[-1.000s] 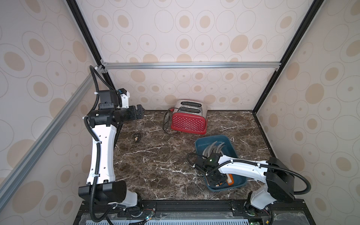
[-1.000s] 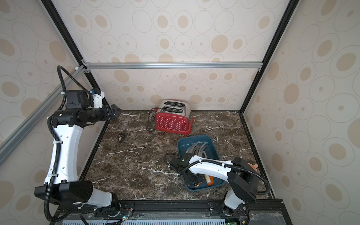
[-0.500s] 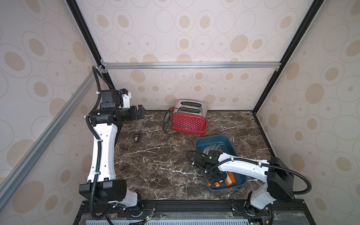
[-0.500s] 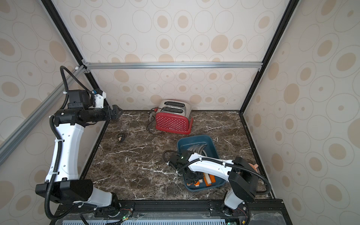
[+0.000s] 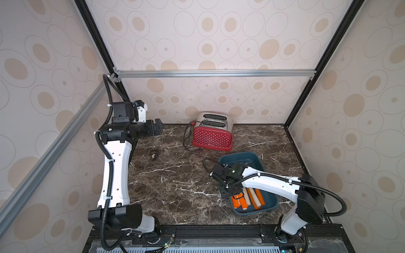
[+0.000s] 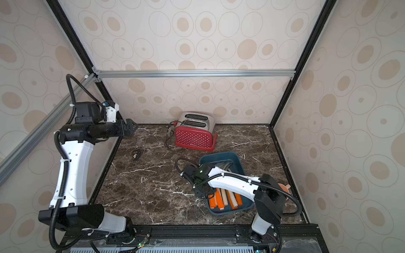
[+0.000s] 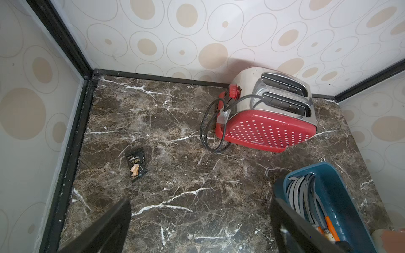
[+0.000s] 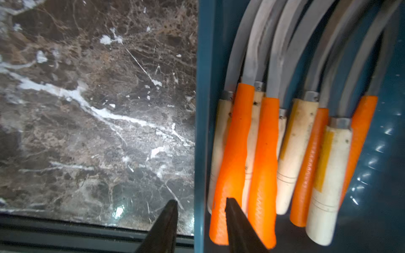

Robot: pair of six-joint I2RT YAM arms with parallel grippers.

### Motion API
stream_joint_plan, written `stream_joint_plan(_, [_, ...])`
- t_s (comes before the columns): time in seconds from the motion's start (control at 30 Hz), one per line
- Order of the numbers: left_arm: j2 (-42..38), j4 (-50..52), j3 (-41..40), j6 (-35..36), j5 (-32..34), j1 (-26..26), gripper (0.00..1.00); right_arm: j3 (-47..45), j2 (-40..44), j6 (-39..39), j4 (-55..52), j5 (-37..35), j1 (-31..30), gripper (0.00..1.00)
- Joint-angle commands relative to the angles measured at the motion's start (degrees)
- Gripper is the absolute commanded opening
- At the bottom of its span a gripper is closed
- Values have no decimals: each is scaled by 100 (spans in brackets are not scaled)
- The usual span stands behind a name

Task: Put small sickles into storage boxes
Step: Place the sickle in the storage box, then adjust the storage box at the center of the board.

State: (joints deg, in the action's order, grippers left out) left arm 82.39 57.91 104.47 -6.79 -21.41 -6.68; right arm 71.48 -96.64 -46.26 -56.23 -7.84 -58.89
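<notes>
The storage box [image 5: 241, 154] [image 6: 219, 154] is a dark teal tray on the marble at front right. Several small sickles [image 5: 247, 198] [image 6: 223, 198] lie side by side in it, orange and pale wooden handles toward the front, grey blades curving back. My right gripper [image 5: 232, 193] [image 8: 200, 202] hovers over the tray's left rim [image 8: 202, 109]. Its jaws stand slightly open and empty, one tip over the marble, the other over an orange handle [image 8: 232, 153]. My left gripper [image 5: 159, 127] [image 7: 200, 219] hangs high at the back left, wide open and empty.
A red dotted toaster [image 5: 212, 138] with a looped black cord [image 5: 188, 140] stands at the back wall, just behind the tray. A small black snack packet [image 5: 154, 154] [image 7: 135, 164] lies on the marble at the left. Walls close in three sides.
My right gripper has shifted left from above the handles to the tray's left rim, leaving the handles uncovered. The left arm has barely moved.
</notes>
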Motion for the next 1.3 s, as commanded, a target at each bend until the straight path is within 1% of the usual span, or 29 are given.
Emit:
stream_joint_plan(0.0, [-247, 98, -86, 250, 117, 26, 99, 240, -249, -202, 19, -111, -77, 39])
stream_joint_plan(0.13, [-299, 75, -150, 292, 143, 25, 99, 381, -388, -217, -121, -268, -121, 38])
stream_joint_plan(0.17, [-299, 73, -169, 285, 135, 26, 99, 380, -416, -217, -134, -272, -114, 37])
stream_joint_plan(0.23, [-294, 62, -187, 261, 105, 24, 99, 380, -483, -223, -180, -328, -115, 27])
stream_joint_plan(0.3, [-293, 37, -223, 231, 85, 22, 99, 382, -546, -285, -293, -474, -115, 14])
stream_joint_plan(0.37, [-288, 28, -248, 227, 75, 20, 99, 361, -580, -316, -368, -594, -115, 7])
stream_joint_plan(0.47, [-271, 10, -252, 214, 65, 26, 99, 319, -619, -342, -399, -711, -118, 1])
stream_joint_plan(0.6, [-272, 2, -237, 189, 51, 18, 99, 338, -691, -363, -416, -794, -79, 0])
stream_joint_plan(0.7, [-259, 1, -226, 174, 41, 24, 99, 300, -706, -375, -317, -714, 46, 0])
stream_joint_plan(0.87, [-250, 2, -229, 169, 36, 26, 99, 291, -654, -372, 11, -372, 274, 0])
stream_joint_plan(1.03, [-239, -7, -254, 169, 24, 26, 99, 501, -737, -273, 296, -24, 334, 0])
stream_joint_plan(1.27, [-257, -33, -309, 142, -15, 25, 99, 892, -1126, -122, 166, -101, 501, 0])
